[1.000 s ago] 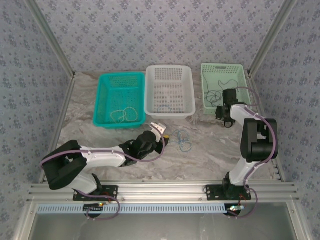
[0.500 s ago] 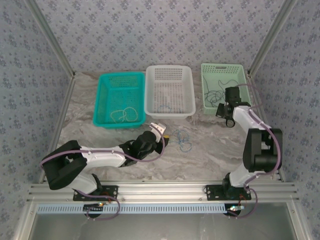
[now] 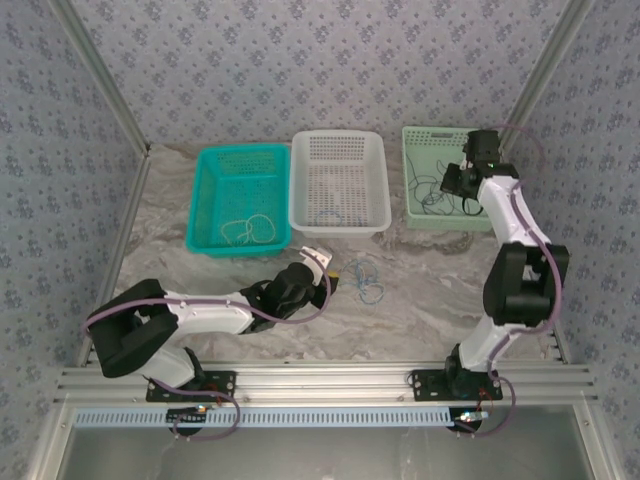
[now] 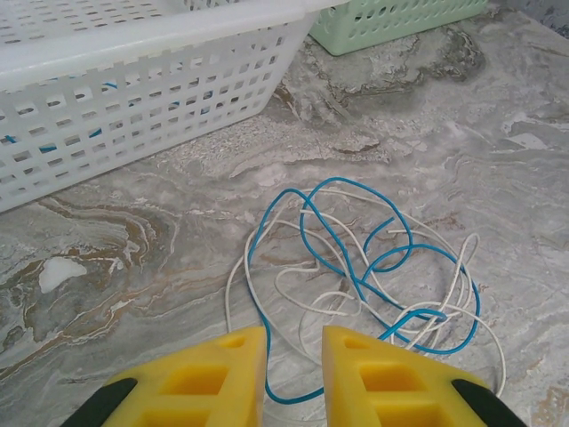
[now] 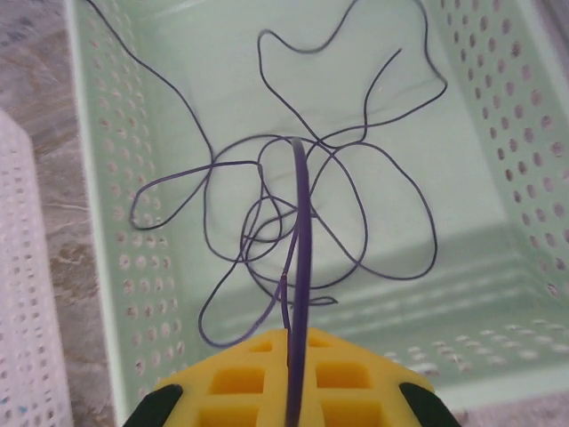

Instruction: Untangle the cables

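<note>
1. The counter (image 3: 440, 290) carries three baskets in a row along its far edge, apparently one for each sorted cable.
2. The right arm (image 3: 515, 240) reaches up to the far right corner. The left arm (image 3: 200, 315) lies low from the near left edge toward the middle.
3. The green basket (image 3: 412, 150) sits in the far right corner, the white basket (image 3: 298, 190) is mid-row, and the teal basket (image 3: 200, 205) on the left holds cream loops (image 3: 250, 230).
4. The right claw (image 5: 298, 356) hangs over the green basket, pinched tight on the dark cable (image 5: 300, 222), whose loops sprawl on the basket floor. It looks poised to let go there.
5. The left claw (image 4: 293, 356) sits low beside the tangle (image 4: 356, 276), its fingers narrowly parted and gripping nothing that I can see, probably lined up for the next pick.
6. The tangle, blue and cream strands knotted together, lies mid-counter, near the white basket's near side.
</note>
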